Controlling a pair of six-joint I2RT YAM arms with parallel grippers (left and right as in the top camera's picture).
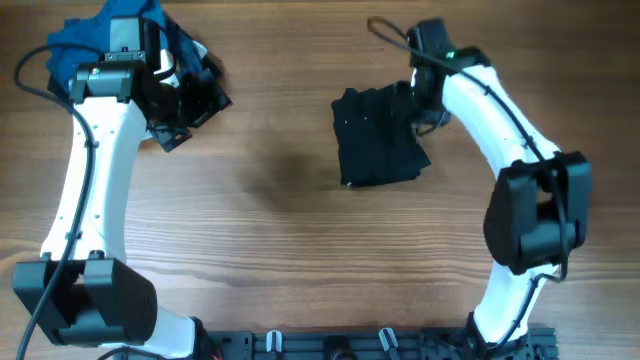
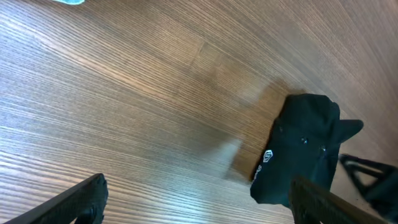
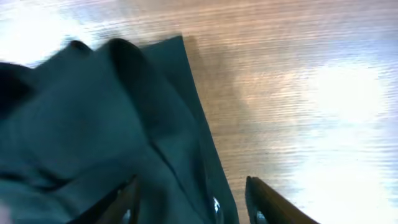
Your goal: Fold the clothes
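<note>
Matt black cloth shirt (image 1: 375, 140) on smooth, wood-grain table (image 1: 270, 235).

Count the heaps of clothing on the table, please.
2. The folded black shirt lies right of centre. A blue and navy heap sits top left, partly hidden under the left arm.

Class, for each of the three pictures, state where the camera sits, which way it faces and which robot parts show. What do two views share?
Overhead: above the table, facing straight down; black shirt, blue garments, left arm and right arm show.
Left wrist: on the left arm, looking across the table toward the shirt; left fingers at the bottom corners.
Right wrist: close over the shirt, looking down; right fingers at the bottom edge.
Shared: every view shows the shirt.
</note>
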